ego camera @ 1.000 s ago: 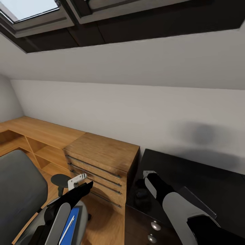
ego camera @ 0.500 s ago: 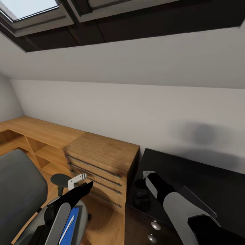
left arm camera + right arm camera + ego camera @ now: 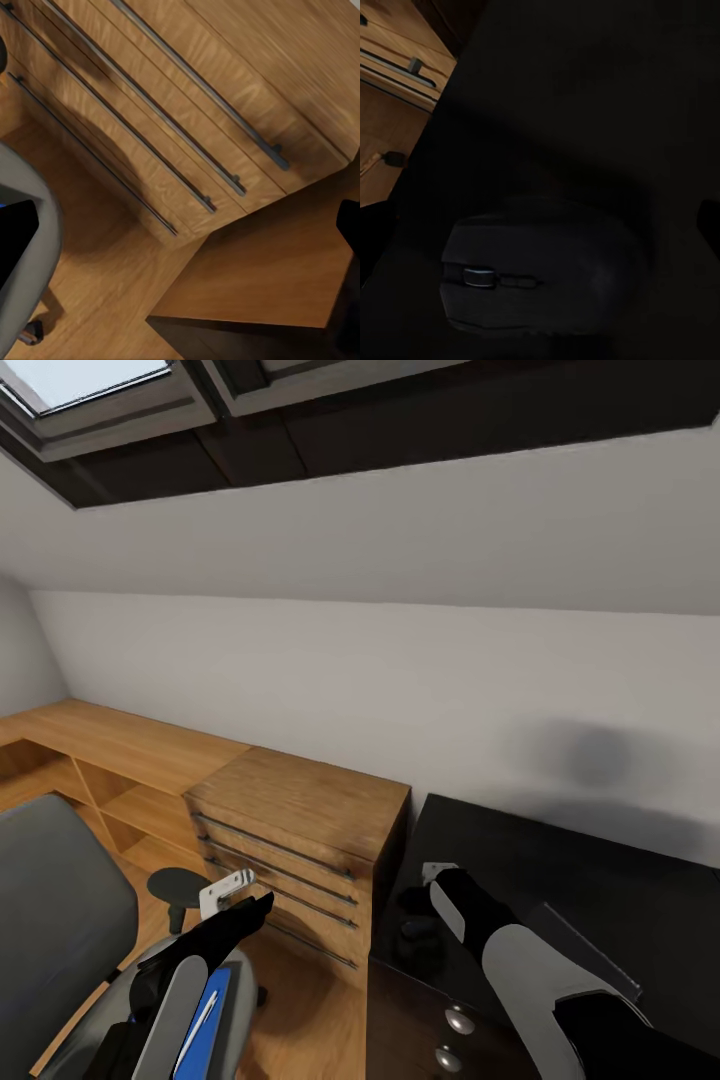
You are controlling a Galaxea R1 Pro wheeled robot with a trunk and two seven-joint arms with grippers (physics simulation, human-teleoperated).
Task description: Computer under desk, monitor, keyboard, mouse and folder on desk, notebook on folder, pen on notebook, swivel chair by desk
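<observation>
Right claw (image 3: 418, 908) of mine hangs low over the near corner of the glossy black surface (image 3: 560, 860), just above the mouse (image 3: 536, 270) — I see the mouse from my right wrist as a dark rounded lump with its scroll wheel facing me, resting on the surface and not yet between my fingers. How wide the right claw stands I cannot tell; the fingertips are lost in the dark at the edges of that view.

I judge the mouse light, hard-shelled and smooth, so it may skid on the gloss if I nudge one side first. The place to take it is across its narrow waist, one finger on each flank, behind the wheel — not by the sloping top, where the pads would slide off.

My left claw (image 3: 238, 886) hovers in front of the light-wood dresser (image 3: 300, 810), carrying nothing; whether it is open I cannot tell either. Below my left forearm the blue folder (image 3: 210, 1020) lies on the seat of the swivel chair (image 3: 60, 900), the pen (image 3: 200, 1015) resting on it. The folder looks flat and stiff, best pinched at an overhanging edge.
</observation>
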